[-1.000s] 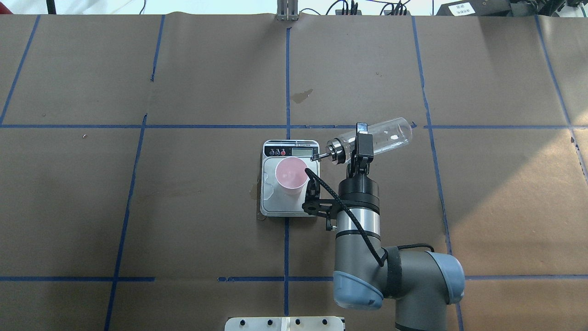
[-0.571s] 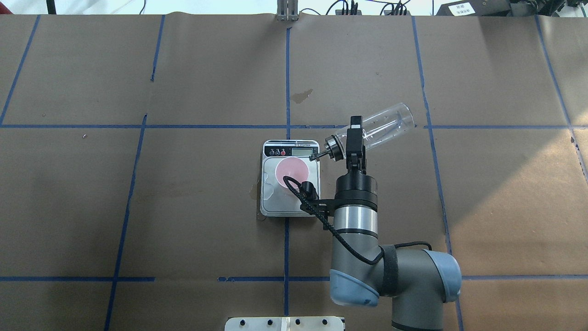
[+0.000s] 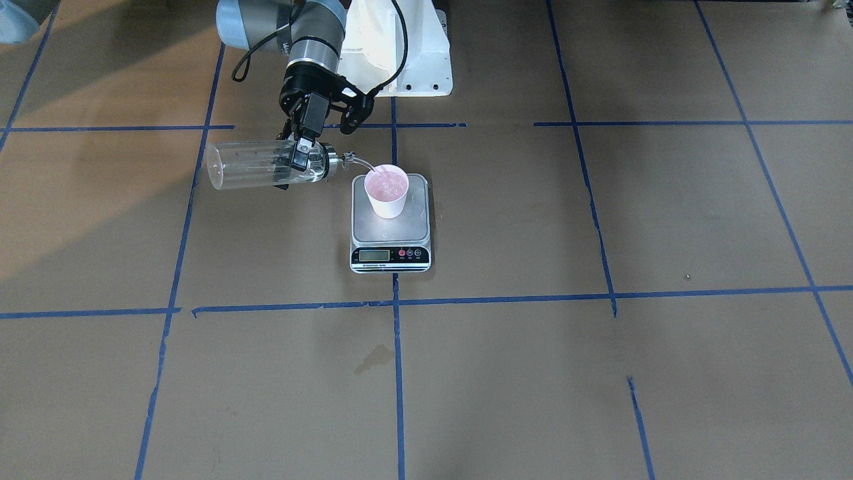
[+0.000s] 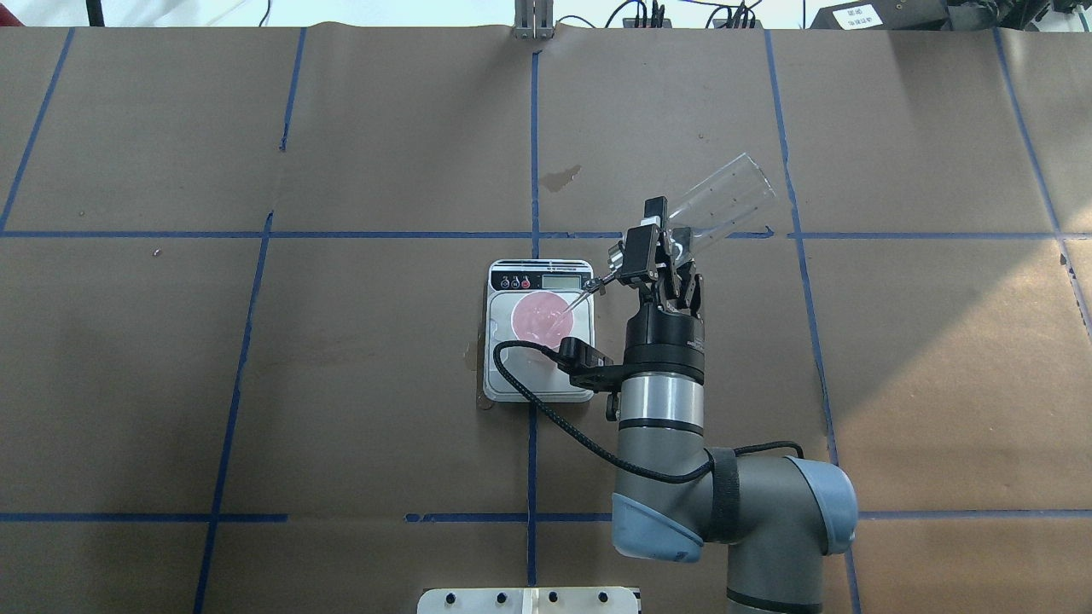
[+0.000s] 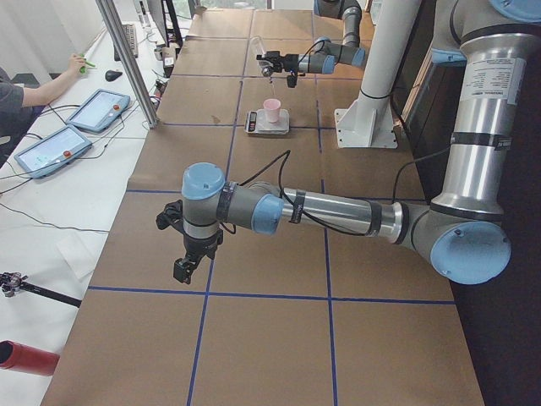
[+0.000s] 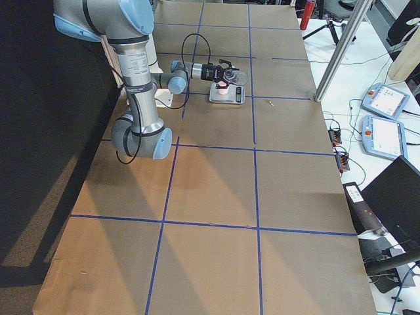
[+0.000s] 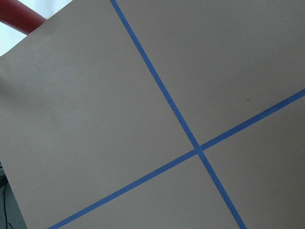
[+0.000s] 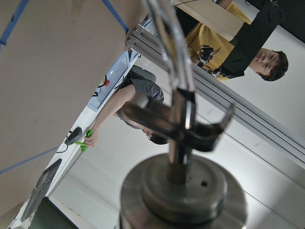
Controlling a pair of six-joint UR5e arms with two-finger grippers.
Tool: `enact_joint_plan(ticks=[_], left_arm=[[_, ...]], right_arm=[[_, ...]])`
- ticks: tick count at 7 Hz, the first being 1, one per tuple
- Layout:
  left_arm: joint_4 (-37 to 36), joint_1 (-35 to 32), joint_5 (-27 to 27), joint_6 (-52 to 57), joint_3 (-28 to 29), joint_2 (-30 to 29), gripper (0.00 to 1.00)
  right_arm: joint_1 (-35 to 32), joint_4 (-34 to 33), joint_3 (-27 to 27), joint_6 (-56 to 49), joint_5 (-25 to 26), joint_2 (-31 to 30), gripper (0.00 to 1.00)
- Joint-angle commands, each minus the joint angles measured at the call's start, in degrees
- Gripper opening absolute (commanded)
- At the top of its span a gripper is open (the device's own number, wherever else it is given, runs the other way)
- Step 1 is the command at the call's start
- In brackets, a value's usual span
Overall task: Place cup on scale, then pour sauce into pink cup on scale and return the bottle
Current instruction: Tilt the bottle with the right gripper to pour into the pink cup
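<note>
One step in hand: we pour; cup (image 4: 541, 317) stands on scale (image 4: 503, 379).
Right claw (image 4: 646, 247): pinches bottle (image 4: 725, 200) near its neck, spout tipped down from cup's 2 o'clock overhead.
Left claw (image 5: 188, 262): far off; empty; we cannot tell if it is open or shut.
Next: we'd tip bottle upright, then return it.

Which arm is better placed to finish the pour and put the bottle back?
Right. The right gripper clamps the bottle, its spout over the cup on the scale; the left gripper hangs far from them.
</note>
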State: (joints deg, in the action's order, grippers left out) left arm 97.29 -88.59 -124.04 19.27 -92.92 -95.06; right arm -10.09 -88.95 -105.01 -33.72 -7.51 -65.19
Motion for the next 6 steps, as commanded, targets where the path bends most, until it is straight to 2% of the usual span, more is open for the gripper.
enact_joint_plan(ticks=[1, 3, 6], left_arm=[[0.0, -0.1, -0.2, 0.1, -0.1, 0.0, 1.00], [0.0, 0.0, -0.2, 0.0, -0.3, -0.1, 1.00], [-0.2, -0.2, -0.4, -0.1, -1.0, -0.2, 1.00]], right_arm=[[-0.3, 0.0, 0.0, -5.6, 0.3, 0.3, 0.00], [-0.2, 1.0, 0.0, -4.0, -0.5, 0.7, 0.00], [-0.2, 2.2, 0.2, 11.0, -5.4, 0.6, 0.00]])
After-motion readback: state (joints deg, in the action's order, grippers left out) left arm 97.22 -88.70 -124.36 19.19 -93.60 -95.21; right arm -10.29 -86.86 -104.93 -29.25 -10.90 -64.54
